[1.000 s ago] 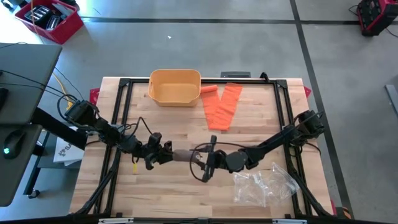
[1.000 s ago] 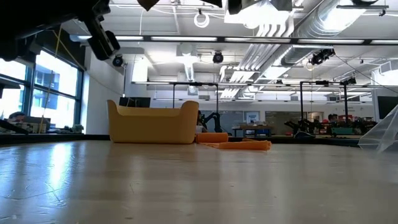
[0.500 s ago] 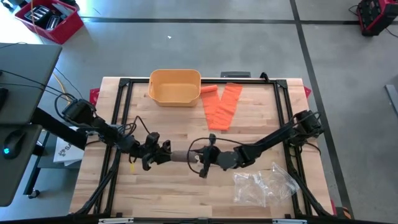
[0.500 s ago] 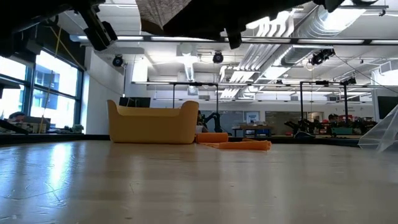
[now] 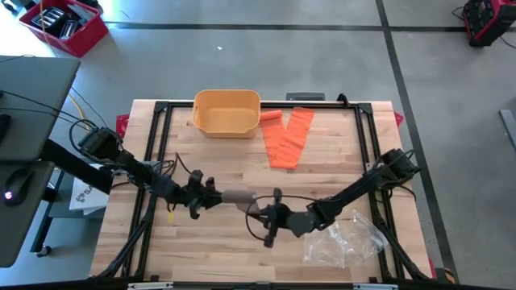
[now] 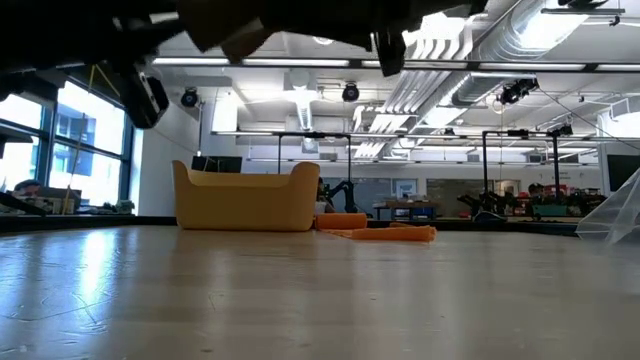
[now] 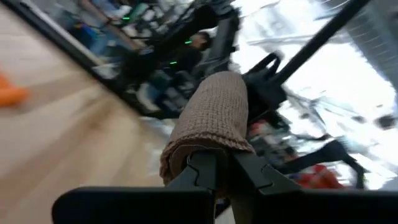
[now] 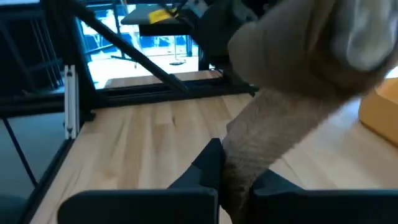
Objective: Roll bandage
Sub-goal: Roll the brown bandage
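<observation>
A tan knit bandage (image 5: 237, 197), partly rolled, is held in the air between my two grippers above the table's middle. My left gripper (image 5: 211, 198) is shut on its rolled end (image 7: 214, 115). My right gripper (image 5: 262, 212) is shut on the strip (image 8: 264, 146) that leads off the roll. The bandage shows at the top of the low view (image 6: 228, 32), well above the table. An orange bandage (image 5: 289, 138) lies unrolled and flat on the table toward the far edge, its small rolled end (image 5: 271, 116) next to a yellow bin (image 5: 226, 111). My left gripper pinches the near end of the tan roll (image 7: 200, 149) between its two fingers, coming level from the table's left. The roll sticks out ahead of the fingers, lifted clear of the table. My right gripper pinches the flat tan strip (image 8: 239, 163) between its two fingers, coming from the table's right. The strip runs from the fingers up to the roll and looks drawn straight, clear of the table.
The yellow bin stands at the far edge, left of the middle. A crumpled clear plastic bag (image 5: 343, 238) lies near the front right. A black frame (image 5: 153, 145) runs along the table's edges. Bare wood lies in front of and behind the grippers.
My right gripper has shifted a little toward the table's near edge, and has closed on the strip. The tan bandage stays in the air between the two grippers.
</observation>
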You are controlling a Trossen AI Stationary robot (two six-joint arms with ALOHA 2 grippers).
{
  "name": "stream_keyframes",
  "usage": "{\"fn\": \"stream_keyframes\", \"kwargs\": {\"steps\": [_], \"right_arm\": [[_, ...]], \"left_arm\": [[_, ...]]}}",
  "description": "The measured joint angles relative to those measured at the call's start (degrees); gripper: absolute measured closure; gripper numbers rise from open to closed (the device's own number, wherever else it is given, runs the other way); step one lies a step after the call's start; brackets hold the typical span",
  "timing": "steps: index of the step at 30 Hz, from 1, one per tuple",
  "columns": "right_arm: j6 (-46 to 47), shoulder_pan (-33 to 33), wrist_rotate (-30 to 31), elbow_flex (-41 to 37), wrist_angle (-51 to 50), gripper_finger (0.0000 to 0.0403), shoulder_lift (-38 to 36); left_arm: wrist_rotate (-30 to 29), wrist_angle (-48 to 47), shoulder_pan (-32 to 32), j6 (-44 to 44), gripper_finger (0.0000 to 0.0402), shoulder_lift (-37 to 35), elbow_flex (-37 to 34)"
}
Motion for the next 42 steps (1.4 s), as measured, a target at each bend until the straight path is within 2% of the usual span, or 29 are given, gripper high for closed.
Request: {"fn": "stream_keyframes", "kwargs": {"steps": [4,8,15,21,24,33,40,42], "right_arm": [[5.6,-2.4,-1.2,0.0,-0.2,0.0403,0.0],[7.4,-4.0,-3.1,0.0,1.0,0.0403,0.0],[10.2,-5.8,-3.6,0.0,3.5,0.0403,0.0],[17.7,-7.5,-6.5,0.0,-2.0,0.0400,0.0],[20.3,-7.7,-9.1,0.0,-6.0,0.0380,0.0],[22.4,-7.7,-10.5,0.1,-10.2,0.0269,0.7],[25.7,-8.0,-10.8,0.1,-12.0,0.0247,6.8],[26.6,-8.1,-11.0,0.1,-12.8,0.0247,8.6]], "left_arm": [[-7.0,-4.3,-0.6,2.8,0.0391,0.0,0.0],[-12.1,-6.4,-2.0,6.0,0.0391,0.0,0.0],[-15.6,-7.5,-5.1,11.9,0.0391,1.2,0.5],[-18.2,-11.3,-6.1,12.7,0.0391,3.7,3.0],[-20.0,-13.4,-6.5,12.7,0.0391,5.2,4.2],[-20.6,-14.4,-6.5,13.0,0.0391,10.3,5.3],[-19.8,-15.2,-6.4,7.9,0.0391,15.5,5.2],[-17.8,-14.8,-5.4,6.8,0.0391,15.8,5.2]]}}
